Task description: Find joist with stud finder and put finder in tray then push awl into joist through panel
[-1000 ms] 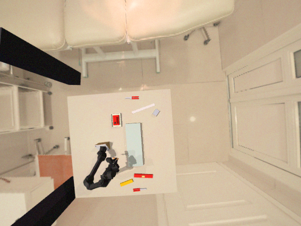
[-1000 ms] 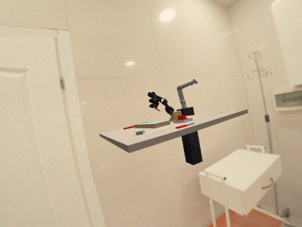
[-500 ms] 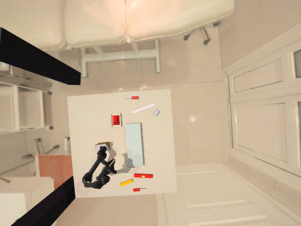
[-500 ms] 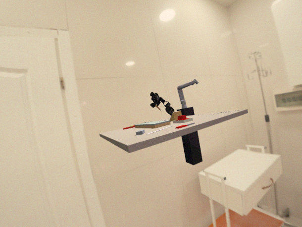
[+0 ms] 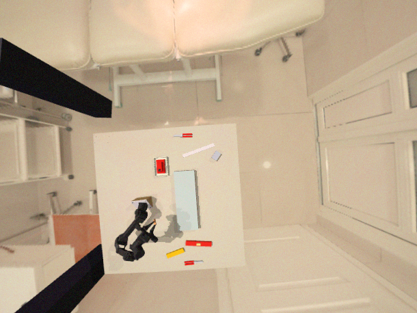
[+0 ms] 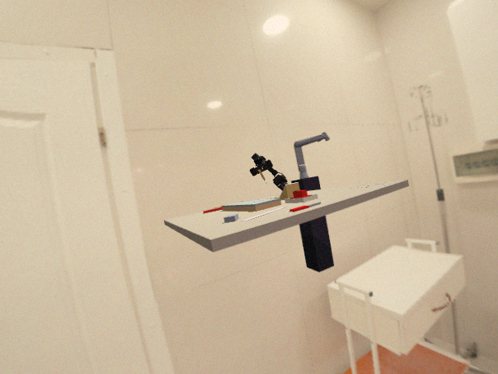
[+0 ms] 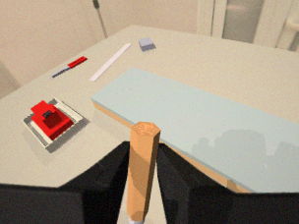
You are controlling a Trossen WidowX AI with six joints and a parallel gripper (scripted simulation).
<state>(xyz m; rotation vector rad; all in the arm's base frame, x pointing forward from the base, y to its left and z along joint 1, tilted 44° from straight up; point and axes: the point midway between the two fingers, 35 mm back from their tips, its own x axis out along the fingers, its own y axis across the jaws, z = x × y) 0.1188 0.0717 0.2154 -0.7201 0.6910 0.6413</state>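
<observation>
My gripper is shut on the awl's orange handle. The awl is held in the air, tilted, its metal end lower than its handle. It is beside the floor panel, not touching it. The pale blue floor panel lies flat, with the arm's shadow on part of it. No hole can be made out in its visible top. The red stud finder sits in the small tray. The joist is hidden.
A tan wedge-shaped block stands by the arm. A white strip, a grey block and a red-handled tool lie beyond the panel. A red level and a yellow block lie at its other end.
</observation>
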